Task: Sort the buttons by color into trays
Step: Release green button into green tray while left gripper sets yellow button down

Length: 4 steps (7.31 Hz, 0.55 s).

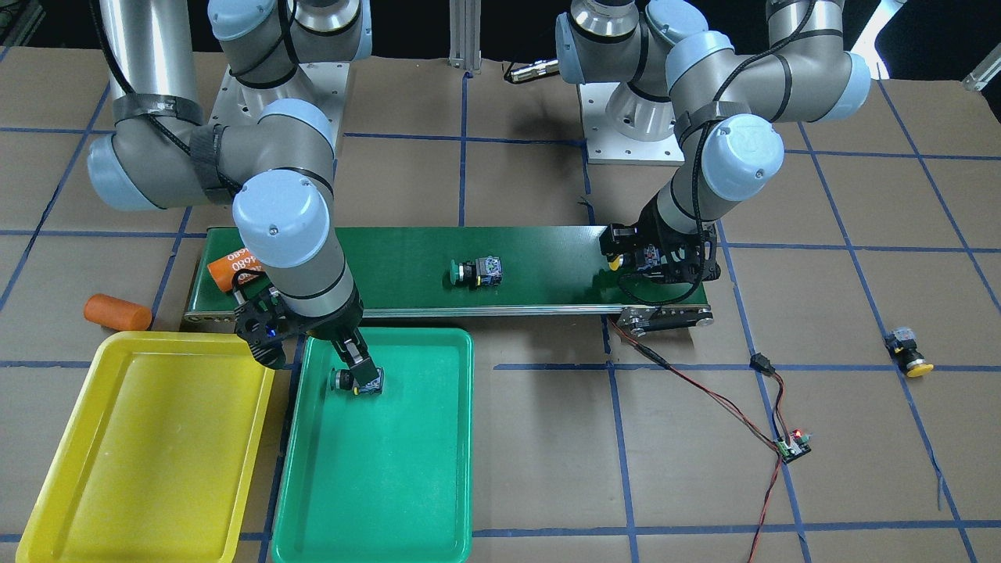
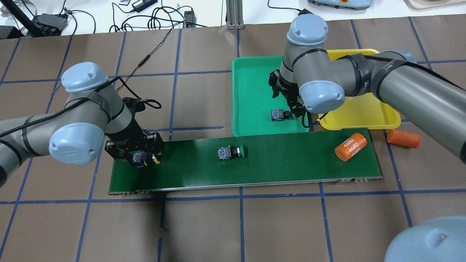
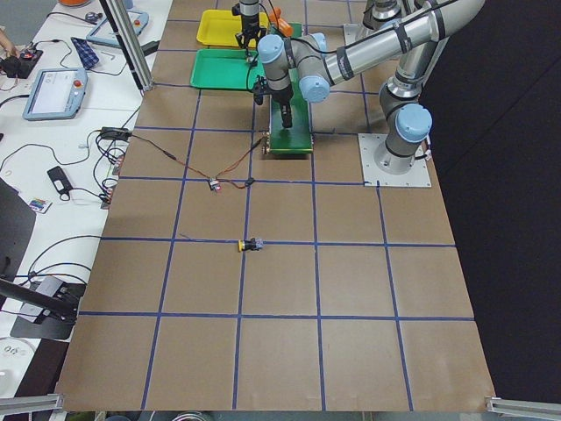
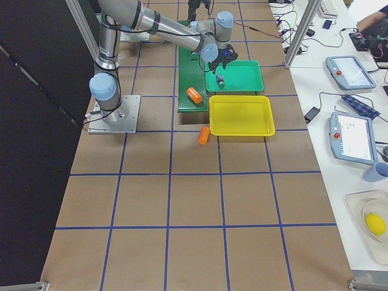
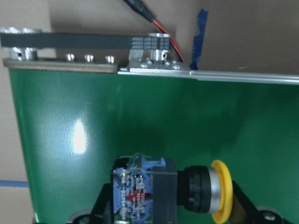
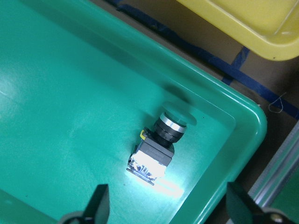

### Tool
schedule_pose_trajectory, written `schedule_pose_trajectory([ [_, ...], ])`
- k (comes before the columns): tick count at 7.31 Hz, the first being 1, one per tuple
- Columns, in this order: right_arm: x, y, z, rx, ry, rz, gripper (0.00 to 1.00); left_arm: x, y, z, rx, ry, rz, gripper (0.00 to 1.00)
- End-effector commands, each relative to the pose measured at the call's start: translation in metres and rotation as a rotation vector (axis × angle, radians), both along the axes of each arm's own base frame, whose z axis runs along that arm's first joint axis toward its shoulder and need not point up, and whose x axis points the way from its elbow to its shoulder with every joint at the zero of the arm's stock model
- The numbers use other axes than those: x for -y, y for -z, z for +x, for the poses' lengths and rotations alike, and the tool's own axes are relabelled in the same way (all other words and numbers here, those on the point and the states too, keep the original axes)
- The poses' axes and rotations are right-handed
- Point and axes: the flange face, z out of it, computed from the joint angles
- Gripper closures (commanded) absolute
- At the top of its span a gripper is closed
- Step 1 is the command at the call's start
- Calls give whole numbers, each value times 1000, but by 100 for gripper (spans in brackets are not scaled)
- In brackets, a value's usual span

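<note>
My right gripper [image 1: 356,366] hangs open just above a green-capped button [image 1: 358,381] that lies on its side in the green tray [image 1: 391,485]; the right wrist view shows that button [image 6: 156,149] free between widely spread fingers. The yellow tray [image 1: 156,438] beside it holds nothing. My left gripper [image 1: 640,262] is at the end of the conveyor belt [image 1: 407,266], shut on a yellow-capped button [image 5: 168,191] gripped end to end. Another green-capped button [image 1: 477,272] lies mid-belt. A second yellow-capped button [image 1: 907,352] lies on the table far out on my left side.
An orange cylinder marked 4680 [image 1: 233,266] lies on the belt end near my right arm; another orange cylinder [image 1: 117,311] lies on the table beside the yellow tray. Red and black wires run from the belt to a small circuit board [image 1: 794,447].
</note>
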Motion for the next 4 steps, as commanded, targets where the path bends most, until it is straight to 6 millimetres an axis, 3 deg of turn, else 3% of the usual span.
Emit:
schedule_pose_trajectory([
  [1,-9,-31,-4,2,-3,-19,0,12,-18,5,4,-21,-73,0],
  [2,-24,-57,-2,4,-13,-20,0,23,-38,16,15,-1,-106,0],
  [3,-37,-72,-5,-5,-15,-10,0,36,-48,52,26,53,-124,0],
  [4,-44,-74,-8,-4,-9,35,0,43,-50,108,7,88,-131,0],
])
